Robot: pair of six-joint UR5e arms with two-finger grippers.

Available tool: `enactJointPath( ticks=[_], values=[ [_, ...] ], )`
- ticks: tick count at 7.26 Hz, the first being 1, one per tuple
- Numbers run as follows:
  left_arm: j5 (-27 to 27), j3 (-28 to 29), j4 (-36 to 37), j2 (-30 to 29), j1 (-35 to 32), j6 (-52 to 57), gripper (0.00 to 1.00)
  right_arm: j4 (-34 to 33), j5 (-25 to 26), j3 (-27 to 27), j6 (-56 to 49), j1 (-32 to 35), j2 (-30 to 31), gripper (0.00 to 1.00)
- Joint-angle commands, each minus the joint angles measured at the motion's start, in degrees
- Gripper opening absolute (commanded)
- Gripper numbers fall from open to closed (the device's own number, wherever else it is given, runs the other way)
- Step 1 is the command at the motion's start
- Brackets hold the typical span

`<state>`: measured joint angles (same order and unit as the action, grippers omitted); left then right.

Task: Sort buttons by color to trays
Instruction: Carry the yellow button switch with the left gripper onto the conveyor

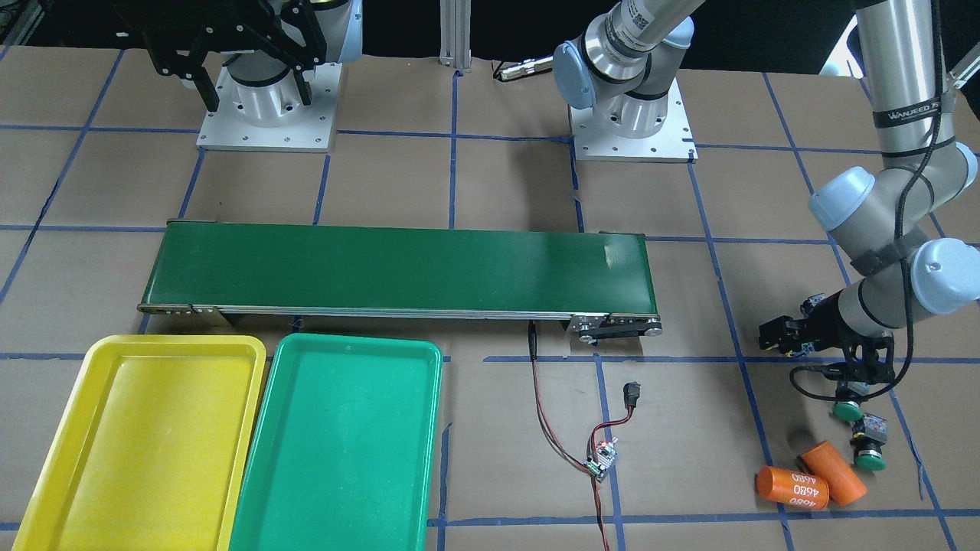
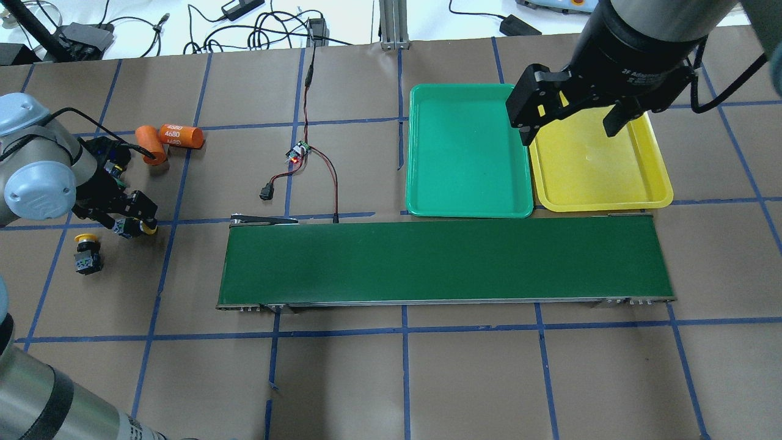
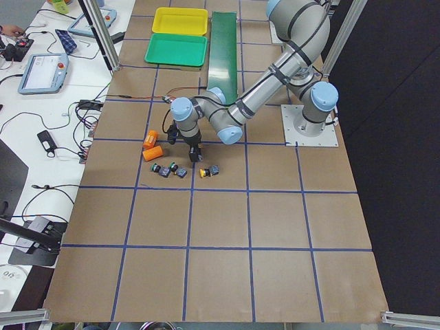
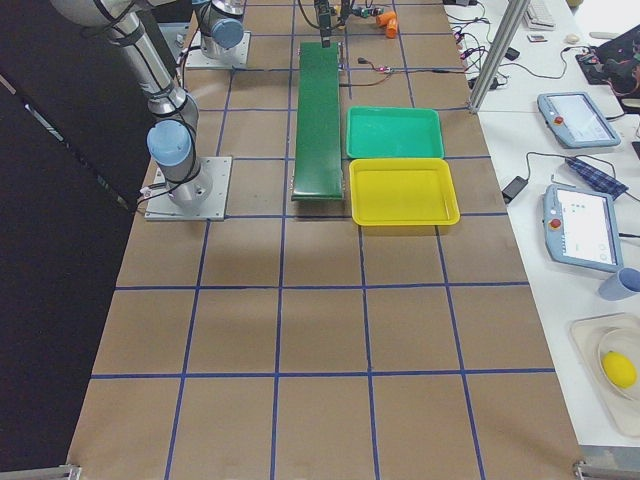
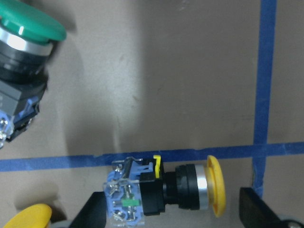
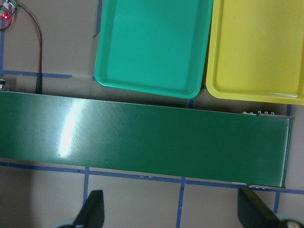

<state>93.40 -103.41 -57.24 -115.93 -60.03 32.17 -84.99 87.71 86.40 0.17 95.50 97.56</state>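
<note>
My left gripper (image 5: pixel 173 213) is open and low over the table, its fingers (image 5: pixel 95 211) on either side of a yellow button (image 5: pixel 166 192) that lies on its side on a blue tape line. A green button (image 5: pixel 23 33) lies just beyond it. Two green buttons (image 1: pixel 848 409) (image 1: pixel 870 451) rest close to that arm. A second yellow button (image 2: pixel 85 250) sits left of the left gripper (image 2: pixel 131 223). My right gripper (image 2: pixel 571 128) hangs open and empty high above the dark-green conveyor belt. Both trays hold nothing.
The dark-green conveyor belt (image 2: pixel 446 263) runs across the middle, bare. Two orange cylinders (image 1: pixel 792 486) marked 4680 lie beside the green buttons. A small circuit board (image 2: pixel 298 151) with red and black wires sits between the cylinders and the trays.
</note>
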Motion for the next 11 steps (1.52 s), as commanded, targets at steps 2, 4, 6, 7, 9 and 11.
enactJointPath(
  ticks=[2, 4, 6, 7, 9, 11],
  values=[
    [-0.1, 0.5, -0.1, -0.2, 0.0, -0.5, 1.00, 0.0, 0.0, 0.0, -0.1, -0.1, 0.0, 1.00],
    [0.3, 0.2, -0.2, -0.3, 0.0, 1.6, 1.00, 0.0, 0.0, 0.0, -0.1, -0.1, 0.1, 1.00],
    [0.1, 0.6, -0.1, -0.3, 0.1, 8.5, 1.00, 0.0, 0.0, 0.0, 0.0, 0.0, 0.1, 1.00],
    [0.2, 1.5, -0.1, -0.3, 0.3, 8.8, 1.00, 0.0, 0.0, 0.0, -0.1, -0.1, 0.1, 1.00],
    [0.0, 0.3, 0.0, 0.2, 2.0, 14.4, 1.00, 0.0, 0.0, 0.0, 0.0, 0.0, 0.1, 1.00],
    [0.2, 0.1, -0.7, 0.1, 2.0, 18.6, 1.00, 0.0, 0.0, 0.0, -0.1, -0.1, 0.1, 1.00]
  ],
)
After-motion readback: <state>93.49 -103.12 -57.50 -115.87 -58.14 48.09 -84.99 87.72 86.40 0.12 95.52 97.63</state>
